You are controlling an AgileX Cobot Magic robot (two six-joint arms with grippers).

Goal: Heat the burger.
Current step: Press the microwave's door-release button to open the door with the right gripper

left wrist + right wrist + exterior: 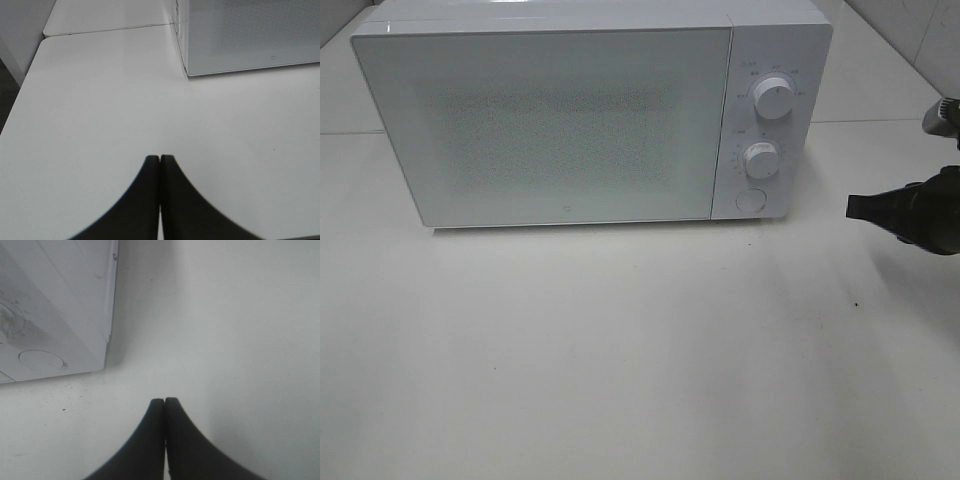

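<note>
**Black Tools Pinched Together, Oven Door Closed**

Black and smooth, the left tool (159, 165) has its two curved halves pressed together, holding nothing. Only its wrist view shows it. So is the right tool (165, 402), near the knob side of the microwave (570, 120). Only the high view shows that whole white box: dotted door closed, two round knobs (774, 98), one round button (750, 199). It sits on the smooth white surface (620, 350). The burger shows in no view.

Likely a lab's mock kitchen — a bench set-up. A white microwave (570, 120) stands on a plain white table (620, 360).
</note>
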